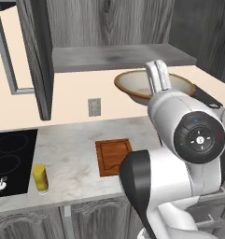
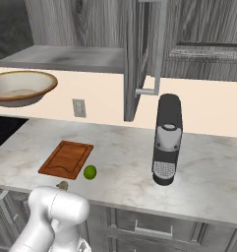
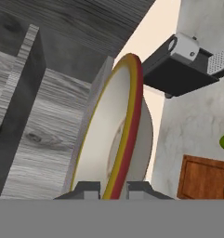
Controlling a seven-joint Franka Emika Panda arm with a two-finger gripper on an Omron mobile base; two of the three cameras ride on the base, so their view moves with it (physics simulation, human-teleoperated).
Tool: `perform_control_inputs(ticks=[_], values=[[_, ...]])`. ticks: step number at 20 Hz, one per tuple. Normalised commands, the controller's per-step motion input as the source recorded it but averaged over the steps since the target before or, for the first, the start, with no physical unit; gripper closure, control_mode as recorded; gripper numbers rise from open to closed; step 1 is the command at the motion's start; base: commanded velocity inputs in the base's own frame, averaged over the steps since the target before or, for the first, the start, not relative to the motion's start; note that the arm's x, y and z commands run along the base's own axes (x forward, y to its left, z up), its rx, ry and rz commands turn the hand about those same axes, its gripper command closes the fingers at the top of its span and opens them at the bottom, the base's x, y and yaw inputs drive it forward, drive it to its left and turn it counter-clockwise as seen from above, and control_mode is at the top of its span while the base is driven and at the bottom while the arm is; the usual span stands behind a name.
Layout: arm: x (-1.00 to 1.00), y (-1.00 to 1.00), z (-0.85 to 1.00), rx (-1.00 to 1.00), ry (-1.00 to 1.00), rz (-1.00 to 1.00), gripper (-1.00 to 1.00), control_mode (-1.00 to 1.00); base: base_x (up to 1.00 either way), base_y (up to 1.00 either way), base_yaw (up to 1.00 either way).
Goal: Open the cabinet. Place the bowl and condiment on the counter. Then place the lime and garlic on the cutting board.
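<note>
The cream bowl [image 1: 132, 84] with its brown rim hangs in the air just in front of the open cabinet's shelf [image 1: 118, 57]. My gripper [image 3: 114, 188] is shut on the bowl's rim [image 3: 127, 116], which runs edge-on between the fingertips. The cabinet door [image 2: 139, 54] stands swung open. A yellow condiment bottle [image 1: 40, 177] stands upright on the counter [image 1: 72, 154] beside the cooktop. The cutting board [image 2: 67, 159] lies bare on the counter. The lime [image 2: 90, 172] rests just off its right corner. The garlic [image 2: 62, 185] lies at the counter's front edge, partly hidden behind my arm.
A black and silver coffee machine [image 2: 166, 140] stands on the counter to the right. The black cooktop [image 1: 11, 158] is set in at the left. A wall outlet [image 1: 94, 106] sits below the shelf. The other cabinet door [image 1: 37, 56] juts out at the left.
</note>
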Motion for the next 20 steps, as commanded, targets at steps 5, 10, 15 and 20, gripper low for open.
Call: perform_control_inputs(ticks=[5,10,15,20], values=[[0.05,0.00,-0.35,0.00,-0.05,0.00,1.00,-1.00,0.00,0.00,0.00],[0.21,0.00,-0.28,0.00,-0.05,0.00,1.00,-1.00,0.00,0.00,0.00],[0.30,0.00,-0.34,0.00,-0.04,0.00,1.00,-1.00,0.00,0.00,0.00],[0.27,0.00,-0.35,0.00,-0.07,0.00,1.00,-1.00,0.00,0.00,0.00]])
